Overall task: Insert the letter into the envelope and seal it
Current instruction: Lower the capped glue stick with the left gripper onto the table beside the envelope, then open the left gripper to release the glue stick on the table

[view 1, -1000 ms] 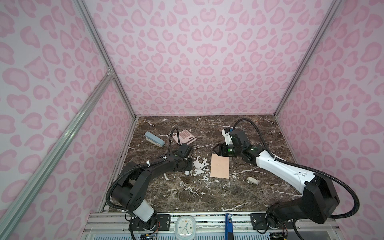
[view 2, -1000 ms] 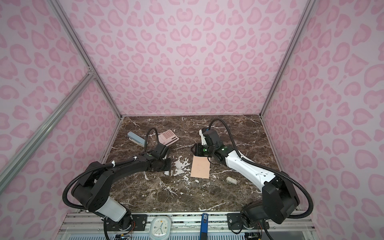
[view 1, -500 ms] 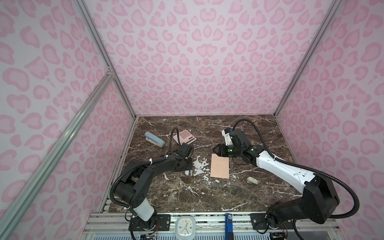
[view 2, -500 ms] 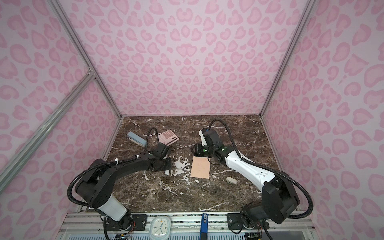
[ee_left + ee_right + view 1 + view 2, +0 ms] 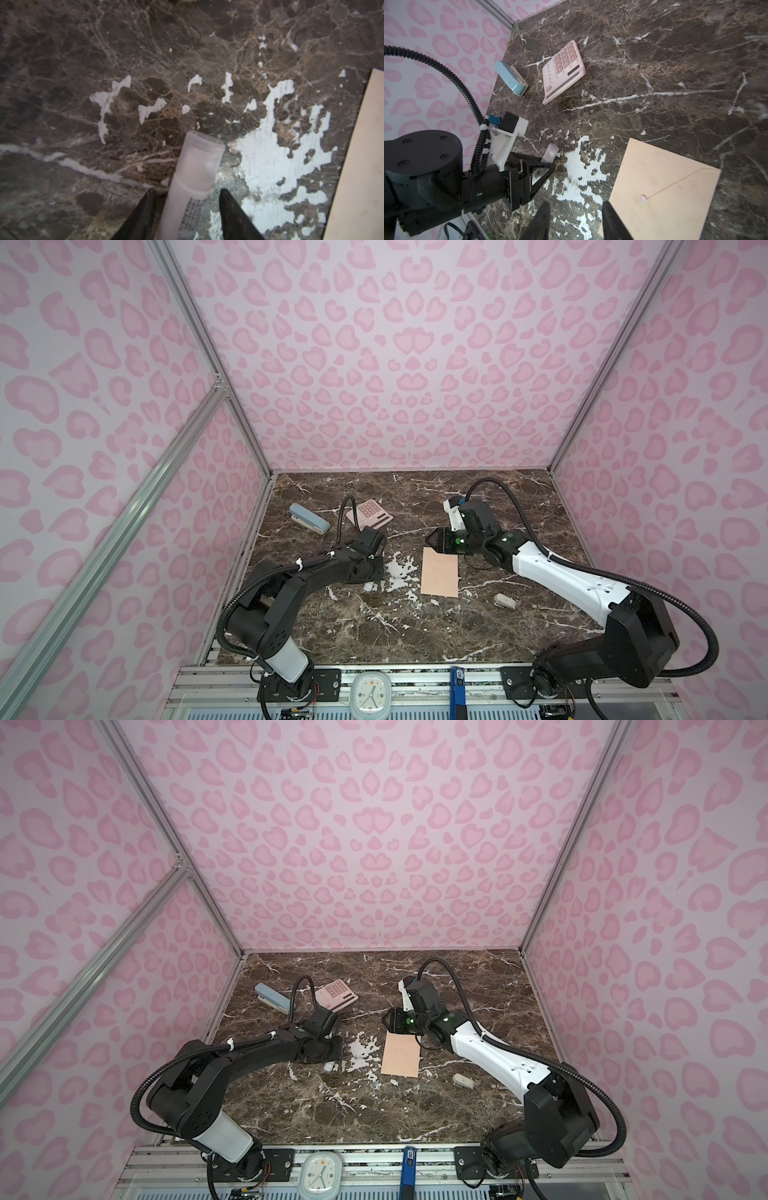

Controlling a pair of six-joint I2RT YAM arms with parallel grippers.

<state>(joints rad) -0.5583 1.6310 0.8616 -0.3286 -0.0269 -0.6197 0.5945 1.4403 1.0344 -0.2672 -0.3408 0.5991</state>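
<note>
Indoors, dark marble tabletop (image 5: 415,626), envelope (image 5: 439,576) lying flat, pink spotted walls (image 5: 415,364)

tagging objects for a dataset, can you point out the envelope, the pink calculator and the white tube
envelope (image 5: 439,577), in a top view, middle of its flat face
pink calculator (image 5: 370,513), in a top view, on its keypad
white tube (image 5: 199,164), left wrist view, middle of its cap

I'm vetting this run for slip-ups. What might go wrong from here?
1. The round glue stick lies loose inside the open left gripper; withdrawing may roll it onto the envelope.
2. The flap lies closed, but whether it stuck isn't visible; it may lift.
</note>
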